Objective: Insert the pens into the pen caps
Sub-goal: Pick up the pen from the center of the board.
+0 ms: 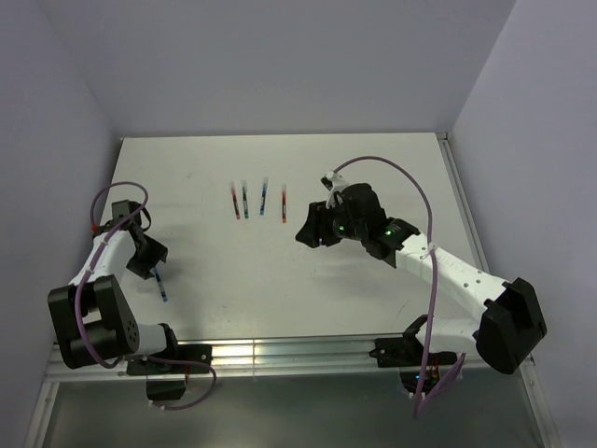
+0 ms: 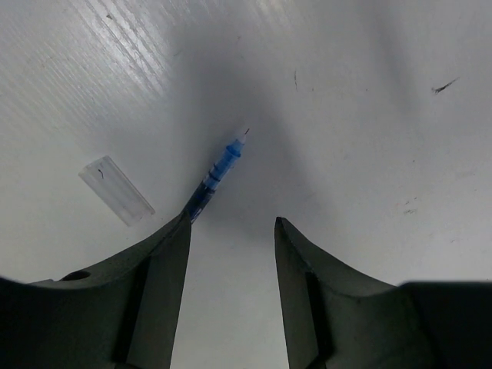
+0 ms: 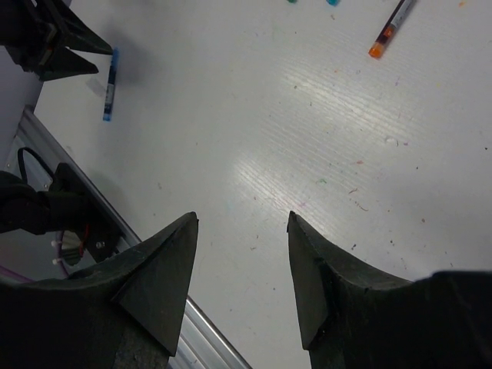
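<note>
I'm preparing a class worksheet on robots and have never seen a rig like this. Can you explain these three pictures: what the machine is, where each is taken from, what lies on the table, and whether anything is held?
Two white-and-black robot arms are bolted at the near edge of a white table. The overhead picture looks down on both; the other two come from a camera on each wrist, so the dark wedges are that arm's own fingers. Four thin plastic pens lie in a row farther out. A fifth, blue plastic pen with a bare tip lies by the left gripper, beside a small clear plastic piece, perhaps a cap. The right gripper hovers over the table. Both grippers are open and hold nothing.
</note>
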Robot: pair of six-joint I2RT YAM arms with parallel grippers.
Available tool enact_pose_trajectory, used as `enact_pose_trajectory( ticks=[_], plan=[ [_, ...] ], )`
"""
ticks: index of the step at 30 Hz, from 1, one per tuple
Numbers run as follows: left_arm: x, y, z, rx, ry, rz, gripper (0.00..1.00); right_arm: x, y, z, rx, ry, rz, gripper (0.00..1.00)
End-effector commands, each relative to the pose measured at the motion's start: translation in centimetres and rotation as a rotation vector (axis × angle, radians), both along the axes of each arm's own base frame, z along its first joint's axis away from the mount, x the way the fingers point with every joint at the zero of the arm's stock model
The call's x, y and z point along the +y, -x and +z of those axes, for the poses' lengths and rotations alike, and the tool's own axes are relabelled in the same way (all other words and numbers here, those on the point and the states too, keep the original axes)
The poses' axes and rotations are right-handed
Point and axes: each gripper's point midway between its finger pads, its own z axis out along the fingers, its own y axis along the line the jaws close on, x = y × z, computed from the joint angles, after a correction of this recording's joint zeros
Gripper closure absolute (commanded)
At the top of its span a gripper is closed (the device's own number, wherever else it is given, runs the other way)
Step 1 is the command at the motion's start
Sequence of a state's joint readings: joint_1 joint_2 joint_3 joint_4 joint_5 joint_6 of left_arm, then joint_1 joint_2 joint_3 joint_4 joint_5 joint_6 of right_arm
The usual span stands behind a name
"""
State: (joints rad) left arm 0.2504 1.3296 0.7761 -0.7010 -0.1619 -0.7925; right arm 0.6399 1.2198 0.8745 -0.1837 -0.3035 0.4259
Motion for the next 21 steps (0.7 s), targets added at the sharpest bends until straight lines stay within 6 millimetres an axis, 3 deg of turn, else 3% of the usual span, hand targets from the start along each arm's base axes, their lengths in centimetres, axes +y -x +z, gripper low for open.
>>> enact_pose_trajectory(
  ticks=[1, 21],
  plan=[
    [0.3, -1.0, -0.1, -0.037, 0.0, 0.029, 0.48, -0.3, -0.5, 1.4, -0.064, -0.025, -0.011, 0.42],
    [1.5, -0.7, -1.3, 0.016, -0.057, 0.048, 0.47, -0.4, -0.3, 1.3, -0.068, -0.026, -0.009, 0.41]
  ],
)
